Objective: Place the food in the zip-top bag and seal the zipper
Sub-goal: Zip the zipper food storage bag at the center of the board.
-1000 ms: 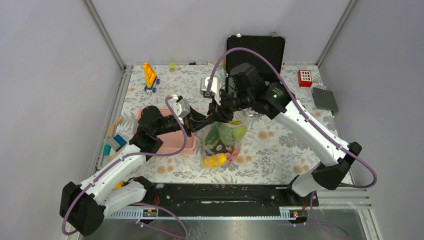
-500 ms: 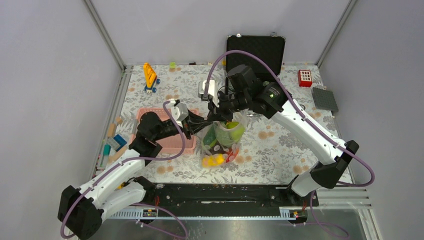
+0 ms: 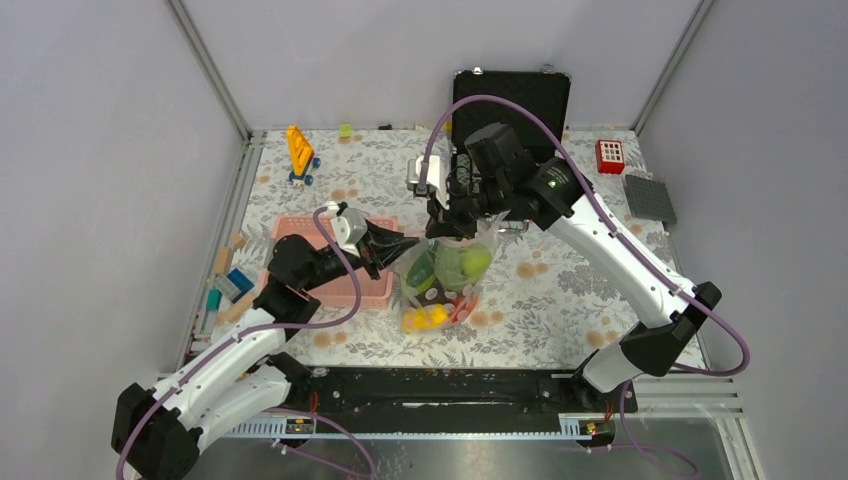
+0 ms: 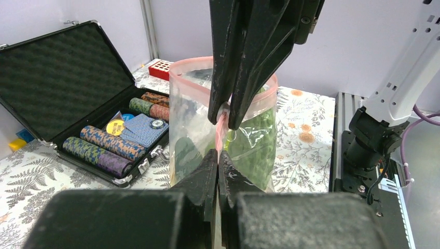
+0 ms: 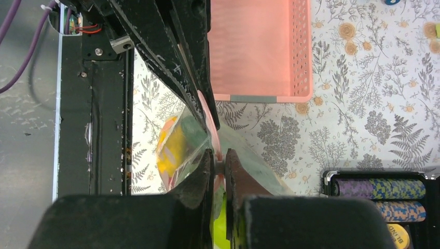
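The zip-top bag (image 3: 447, 278) hangs upright over the middle of the table, between both arms. Inside it I see the food: a green piece (image 3: 463, 263) high up and yellow fruit (image 3: 428, 320) at the bottom. My left gripper (image 3: 413, 241) (image 4: 218, 153) is shut on the pink zipper (image 4: 222, 132) at the bag's left end. Just beside it, my right gripper (image 3: 441, 230) (image 5: 218, 162) comes down from above and is shut on the same zipper (image 5: 206, 110). Beyond the two grips the bag's mouth (image 4: 193, 83) still gapes in a loop.
A pink basket (image 3: 334, 285) (image 5: 259, 46) sits left of the bag, under my left arm. An open black case (image 3: 511, 98) holding poker chips (image 4: 104, 146) stands behind. Toy blocks (image 3: 228, 283) lie at the left edge, and a yellow toy (image 3: 299, 152) and red block (image 3: 609, 155) at the back.
My right gripper has closed onto the zipper next to the left gripper. The left arm has barely moved and the bag has stayed at the same height.
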Controlling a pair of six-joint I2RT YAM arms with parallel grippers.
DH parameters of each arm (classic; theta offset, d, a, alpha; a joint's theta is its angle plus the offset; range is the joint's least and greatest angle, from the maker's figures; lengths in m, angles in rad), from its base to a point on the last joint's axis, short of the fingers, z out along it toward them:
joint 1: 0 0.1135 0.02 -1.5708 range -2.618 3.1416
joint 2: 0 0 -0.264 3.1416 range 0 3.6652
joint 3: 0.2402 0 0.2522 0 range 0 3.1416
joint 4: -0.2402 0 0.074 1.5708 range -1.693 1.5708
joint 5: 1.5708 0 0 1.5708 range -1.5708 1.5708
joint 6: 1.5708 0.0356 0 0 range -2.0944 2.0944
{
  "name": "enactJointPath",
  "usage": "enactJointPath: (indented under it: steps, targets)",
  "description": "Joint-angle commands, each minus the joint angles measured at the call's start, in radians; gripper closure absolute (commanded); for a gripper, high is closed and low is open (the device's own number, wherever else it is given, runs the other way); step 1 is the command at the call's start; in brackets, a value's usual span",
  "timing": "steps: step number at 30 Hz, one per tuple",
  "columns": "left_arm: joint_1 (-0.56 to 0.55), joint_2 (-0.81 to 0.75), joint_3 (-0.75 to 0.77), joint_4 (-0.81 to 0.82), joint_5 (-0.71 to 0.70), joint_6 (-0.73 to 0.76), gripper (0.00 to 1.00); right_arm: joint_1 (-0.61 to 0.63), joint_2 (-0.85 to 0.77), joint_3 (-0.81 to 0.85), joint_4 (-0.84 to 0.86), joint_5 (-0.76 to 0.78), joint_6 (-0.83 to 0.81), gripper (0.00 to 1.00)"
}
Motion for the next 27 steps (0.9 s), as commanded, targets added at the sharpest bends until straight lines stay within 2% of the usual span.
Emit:
enactJointPath:
  steps: [1, 8, 21, 25, 26, 27]
  targets:
    - [0.014, -0.069, 0.004, 0.119, -0.091, -0.007, 1.0, -0.06, -0.048, 0.031, -0.158, 0.16, -0.073, 1.0]
    - [0.014, -0.109, -0.004, 0.102, -0.146, 0.006, 1.0, -0.062, -0.111, -0.009, -0.215, 0.236, -0.137, 1.0]
    - [0.014, -0.138, 0.002, 0.056, -0.174, 0.023, 1.0, -0.13, -0.237, -0.157, -0.159, 0.354, -0.122, 1.0]
    - [0.014, -0.119, 0.024, 0.044, -0.123, 0.012, 1.0, -0.155, -0.237, -0.161, -0.132, 0.231, -0.102, 1.0]
    - [0.014, -0.102, 0.042, 0.036, -0.1, 0.001, 0.96, -0.156, -0.232, -0.145, -0.118, 0.181, -0.079, 1.0]
    - [0.014, -0.081, 0.06, 0.023, -0.067, 0.004, 0.78, -0.156, -0.23, -0.134, -0.093, 0.129, -0.053, 1.0]
